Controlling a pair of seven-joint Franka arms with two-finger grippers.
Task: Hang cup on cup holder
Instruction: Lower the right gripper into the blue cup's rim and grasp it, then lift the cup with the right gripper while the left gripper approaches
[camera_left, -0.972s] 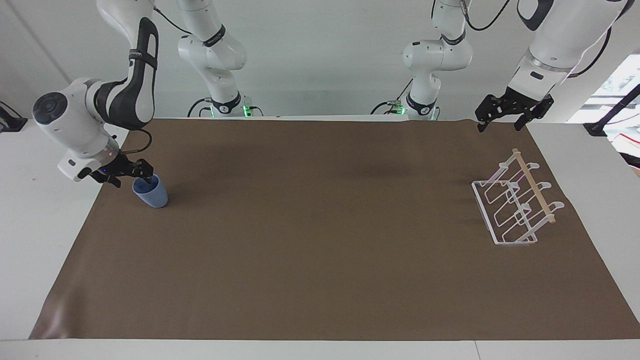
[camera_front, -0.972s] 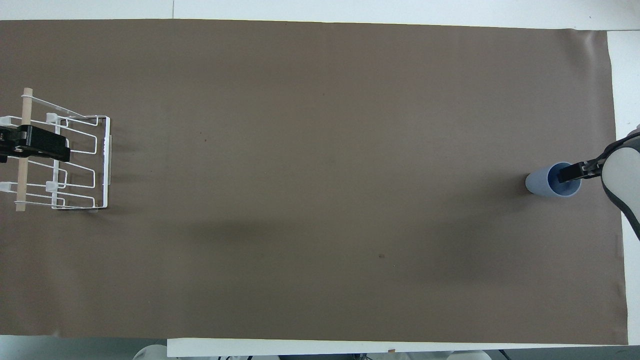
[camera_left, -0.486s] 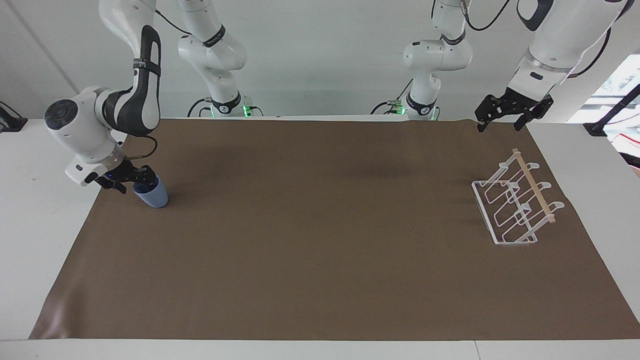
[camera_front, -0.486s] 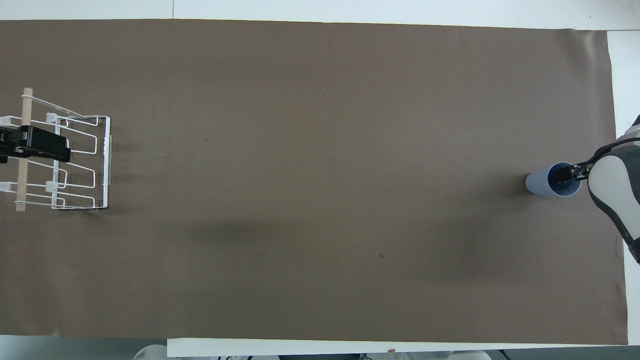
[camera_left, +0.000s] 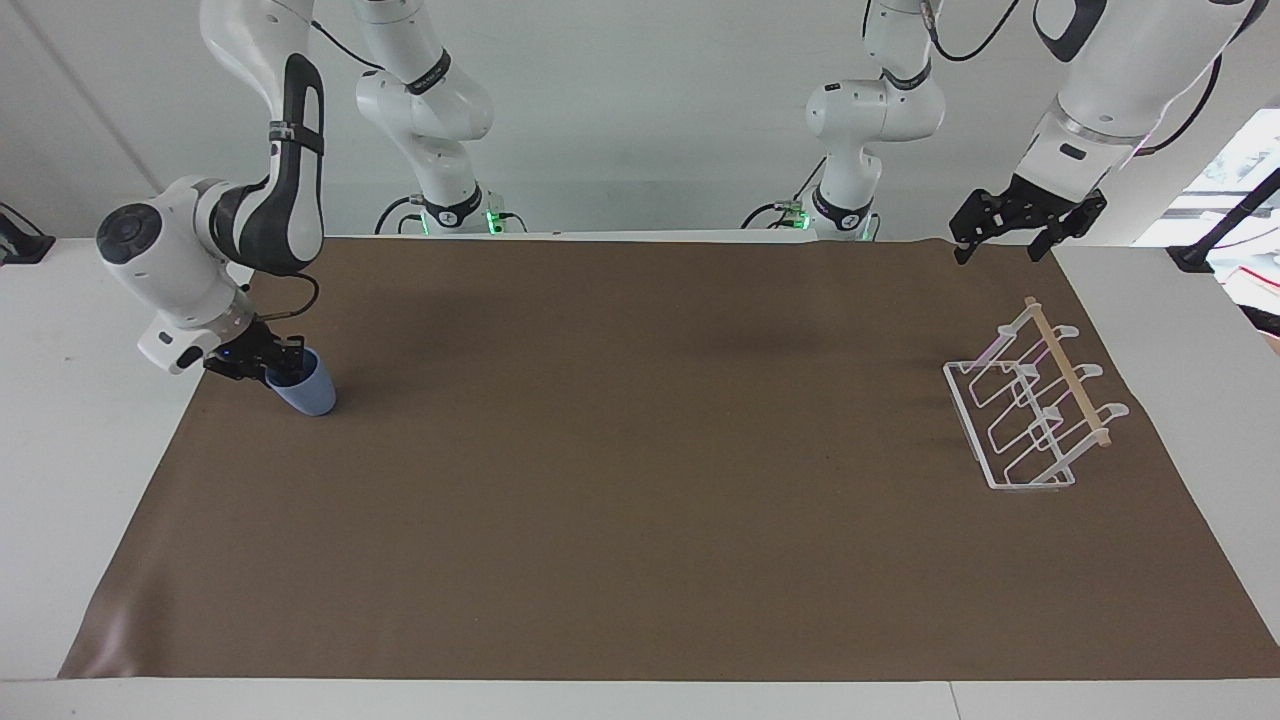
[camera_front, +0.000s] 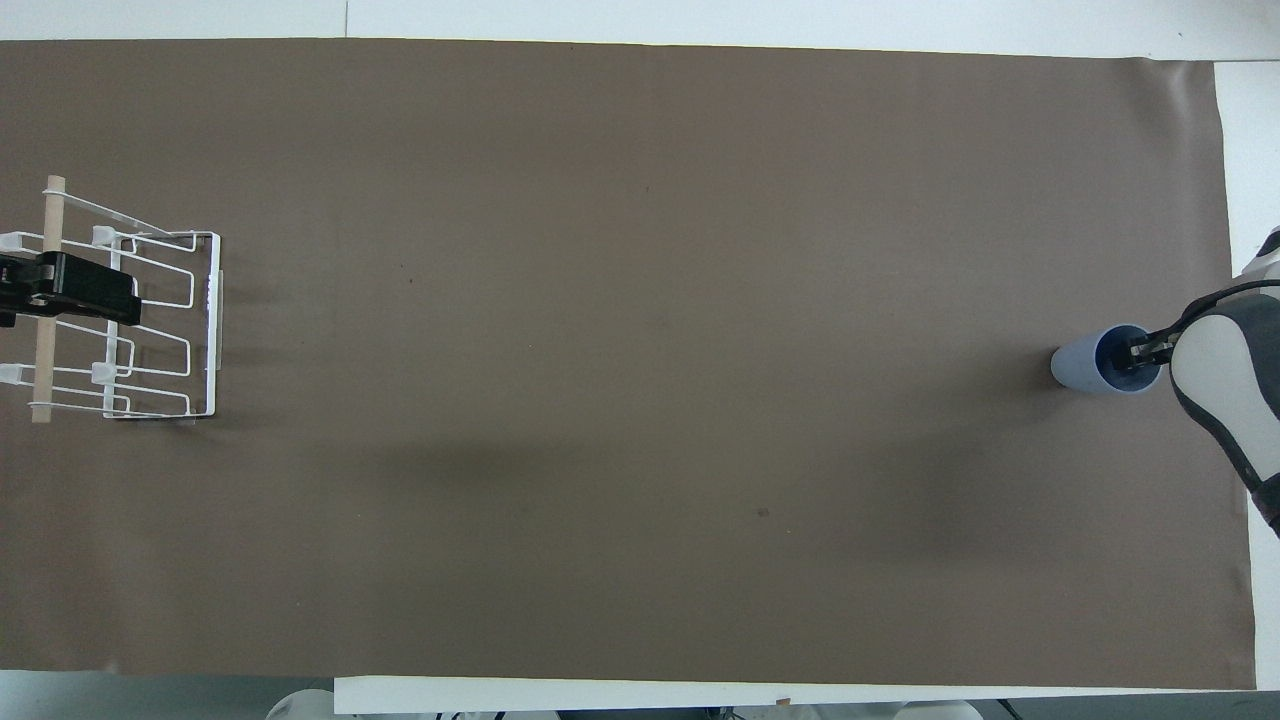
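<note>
The light blue cup stands upright on the brown mat at the right arm's end of the table; it also shows in the overhead view. My right gripper is down at the cup's rim on the side toward the table's end, and part of it reaches into the cup's mouth. The white wire cup holder with its wooden rod stands at the left arm's end. My left gripper hangs open and empty in the air over the holder.
The brown mat covers most of the white table. Bare white table edge lies just past the cup, toward the right arm's end. Two more robot arms stand at the back wall.
My right wrist has moved down, bringing the gripper closer onto the cup's rim. The cup stays in place. The left arm has not moved.
</note>
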